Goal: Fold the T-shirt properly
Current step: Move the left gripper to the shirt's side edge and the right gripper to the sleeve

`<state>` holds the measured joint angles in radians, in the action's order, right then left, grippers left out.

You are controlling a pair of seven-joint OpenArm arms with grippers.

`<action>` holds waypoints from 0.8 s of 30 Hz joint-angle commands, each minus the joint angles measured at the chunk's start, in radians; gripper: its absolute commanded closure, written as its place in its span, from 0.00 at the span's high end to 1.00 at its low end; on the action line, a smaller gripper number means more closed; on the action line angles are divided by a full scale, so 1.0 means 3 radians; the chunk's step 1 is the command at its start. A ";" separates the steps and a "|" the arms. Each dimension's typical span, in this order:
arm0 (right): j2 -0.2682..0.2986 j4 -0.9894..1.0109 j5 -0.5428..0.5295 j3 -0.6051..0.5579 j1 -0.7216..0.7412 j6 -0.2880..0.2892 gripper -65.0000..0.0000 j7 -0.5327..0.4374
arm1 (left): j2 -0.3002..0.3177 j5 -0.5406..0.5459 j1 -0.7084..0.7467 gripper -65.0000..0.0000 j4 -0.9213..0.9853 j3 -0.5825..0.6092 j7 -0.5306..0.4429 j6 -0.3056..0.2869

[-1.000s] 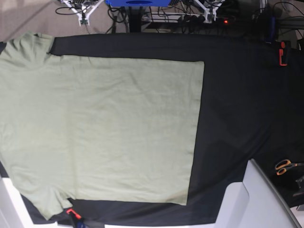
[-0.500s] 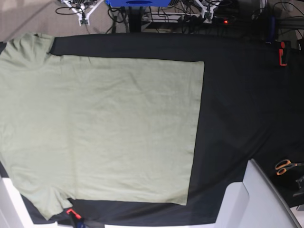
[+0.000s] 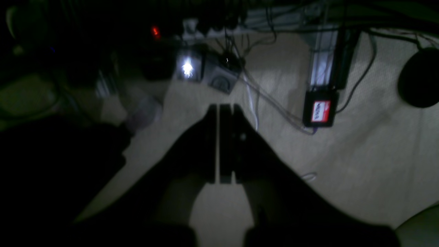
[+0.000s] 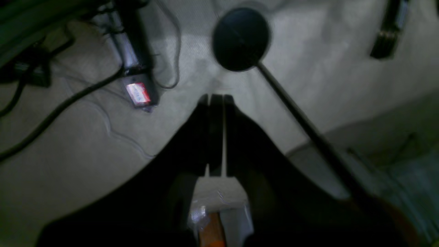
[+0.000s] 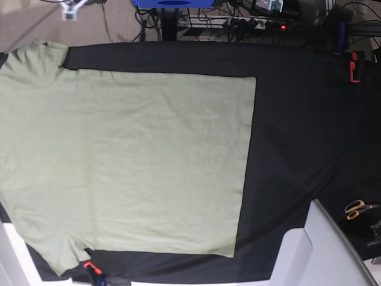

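Note:
The T-shirt (image 5: 125,161) lies spread flat on the black cloth table covering (image 5: 303,137), pale sage-green, with its straight hem toward the right and one sleeve at the top left. Neither gripper touches it. My left gripper (image 3: 218,108) is shut with nothing between its fingers and hangs over the floor beyond the table. In the same way, my right gripper (image 4: 216,97) is shut and empty above the floor. The base view shows only small white arm parts at its top edge (image 5: 70,9).
Orange-handled scissors (image 5: 356,208) lie at the right edge. A red clamp (image 5: 355,67) sits at the upper right, another (image 5: 90,267) at the bottom left. A white panel (image 5: 324,250) rises at the bottom right. Cables and a black round stand base (image 4: 241,38) lie on the floor.
The white arm parts at the top edge of the base view have shifted outward and mostly left the frame. The T-shirt has not moved.

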<state>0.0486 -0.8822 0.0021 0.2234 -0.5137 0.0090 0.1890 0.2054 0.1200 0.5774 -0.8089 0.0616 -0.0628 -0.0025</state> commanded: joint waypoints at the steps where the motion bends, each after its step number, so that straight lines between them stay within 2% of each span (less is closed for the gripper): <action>1: 0.0014 -0.0248 -0.0015 0.0041 -0.0137 -0.0007 0.00 0.0058 | 0.0054 0.0007 0.0180 0.00 -0.0186 -0.0101 -0.0029 0.0036; 5: -0.0016 -0.1143 -0.0015 0.0220 -0.0520 -0.0007 0.01 0.0288 | 0.0039 0.0007 0.0656 0.00 -0.1040 -0.0617 -0.0029 0.0031; 10: -0.0236 -0.2202 -0.0015 0.0593 -0.0735 0.0003 0.01 0.0462 | 0.0034 0.0007 0.1044 0.00 -0.2114 -0.1006 -0.0029 0.0026; 13: -0.0323 -0.2729 -0.0020 0.0813 -0.0725 0.0193 0.06 0.0493 | 0.0029 0.0104 0.1126 0.00 -0.2671 -0.1175 -0.0008 0.0021; 14: -0.0369 -0.2862 -0.0050 0.0905 -0.0679 0.0336 0.10 0.0493 | 0.0039 0.0247 0.1131 0.00 -0.2830 -0.1215 -0.0003 0.0011; 16: -0.0400 -0.3051 -0.0235 0.1125 -0.0531 0.0663 0.24 0.0498 | 0.0059 0.0646 0.1111 0.00 -0.3060 -0.1302 0.0002 -0.0132; 18: -0.0390 -0.3082 -0.0495 0.1391 -0.0346 0.1077 0.44 0.0574 | 0.0146 0.1050 0.1060 0.00 -0.3229 -0.1369 0.0007 -0.0378; 20: -0.0374 -0.3041 -0.0726 0.1672 -0.0096 0.1533 0.64 0.0743 | 0.0279 0.1219 0.1014 0.02 -0.3265 -0.1405 0.0161 -0.0455; 22: -0.0323 -0.2908 -0.0910 0.2020 0.0150 0.1942 0.78 0.0932 | 0.0397 0.1224 0.0927 0.19 -0.3270 -0.1415 0.0416 -0.0470; 23: -0.0277 -0.2806 -0.0976 0.2173 0.0288 0.2126 0.84 0.1030 | 0.0417 0.1234 0.0891 0.24 -0.3259 -0.1415 0.0498 -0.0531; 24: -0.0216 -0.2673 -0.1032 0.2357 0.0431 0.2297 0.88 0.1142 | 0.0423 0.1244 0.0855 0.25 -0.3254 -0.1420 0.0565 -0.0634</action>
<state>-0.0292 -1.6726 -0.3016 0.9215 -0.3729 0.7105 0.5400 0.3309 0.4805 0.8223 -1.7691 -0.3630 0.1257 -0.1799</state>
